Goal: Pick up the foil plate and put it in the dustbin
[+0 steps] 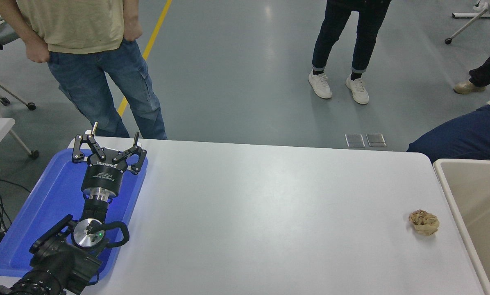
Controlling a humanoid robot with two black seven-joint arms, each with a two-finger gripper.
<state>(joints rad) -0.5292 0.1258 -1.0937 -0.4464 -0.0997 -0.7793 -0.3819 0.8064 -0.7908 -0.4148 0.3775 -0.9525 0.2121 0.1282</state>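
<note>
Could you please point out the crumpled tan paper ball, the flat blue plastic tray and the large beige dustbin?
Crumpled tan paper ball (pixel 423 222), head view, on its crinkled middle.
Flat blue plastic tray (pixel 44 205), head view, on its bare floor left of the arm.
Large beige dustbin (pixel 448 190), head view, on its cream-white left rim.
</note>
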